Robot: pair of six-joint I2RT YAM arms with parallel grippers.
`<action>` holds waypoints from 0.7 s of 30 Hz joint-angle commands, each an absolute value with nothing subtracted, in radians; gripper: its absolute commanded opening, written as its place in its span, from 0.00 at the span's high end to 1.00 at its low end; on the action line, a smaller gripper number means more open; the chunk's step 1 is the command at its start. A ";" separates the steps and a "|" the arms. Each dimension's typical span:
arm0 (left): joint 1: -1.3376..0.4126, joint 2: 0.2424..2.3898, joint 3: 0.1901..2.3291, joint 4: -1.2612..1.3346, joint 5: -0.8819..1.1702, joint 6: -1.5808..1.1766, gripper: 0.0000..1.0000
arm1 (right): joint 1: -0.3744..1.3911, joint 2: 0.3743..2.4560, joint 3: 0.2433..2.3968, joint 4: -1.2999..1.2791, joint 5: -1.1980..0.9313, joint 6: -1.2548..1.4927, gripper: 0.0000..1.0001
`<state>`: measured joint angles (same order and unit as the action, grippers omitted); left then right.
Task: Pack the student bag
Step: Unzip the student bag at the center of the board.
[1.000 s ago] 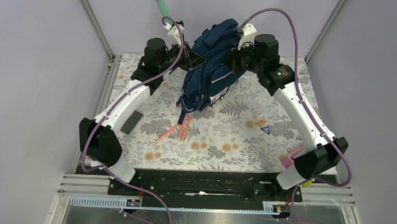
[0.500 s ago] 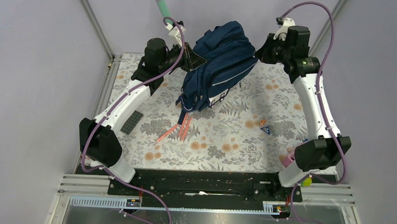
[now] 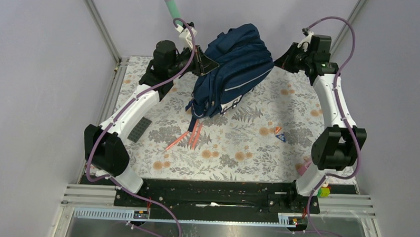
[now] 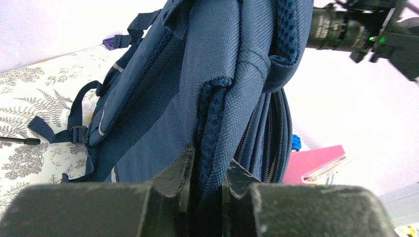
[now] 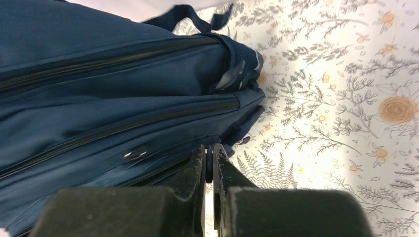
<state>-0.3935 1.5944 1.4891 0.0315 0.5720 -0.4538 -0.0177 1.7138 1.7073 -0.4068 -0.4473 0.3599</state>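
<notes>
The student bag (image 3: 233, 72), a big navy backpack with pale reflective strips, is held up off the floral table at the back centre. My left gripper (image 3: 203, 63) grips it from the left. In the left wrist view that gripper (image 4: 210, 165) is shut on a padded mesh-lined fold of the student bag (image 4: 217, 74). My right gripper (image 3: 281, 60) is at the bag's right edge. In the right wrist view this gripper (image 5: 209, 154) is shut on a thin dark zipper pull (image 5: 209, 163), beside the student bag (image 5: 99, 98) and its zip lines.
Orange-red pens (image 3: 189, 136) lie on the table in front of the bag. A flat black block (image 3: 139, 129) lies by the left arm. A small orange and blue piece (image 3: 279, 134) lies at the right. A pink book (image 4: 316, 163) lies at the front right. A green pole (image 3: 170, 1) stands at the back.
My right arm has swung from over the bag out to the right and back, still shut. The bag's top has been drawn rightwards and spread. My left arm has not moved.
</notes>
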 commanded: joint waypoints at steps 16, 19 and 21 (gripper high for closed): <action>-0.376 1.572 1.535 0.253 0.590 -0.532 1.00 | -0.058 1.630 1.524 -0.414 -0.385 0.366 0.33; -0.376 1.571 1.534 0.247 0.592 -0.529 1.00 | -0.063 1.541 1.427 -0.475 -0.272 0.360 0.21; -0.374 1.569 1.534 0.238 0.591 -0.524 1.00 | -0.065 1.486 1.352 -0.511 -0.185 0.364 0.19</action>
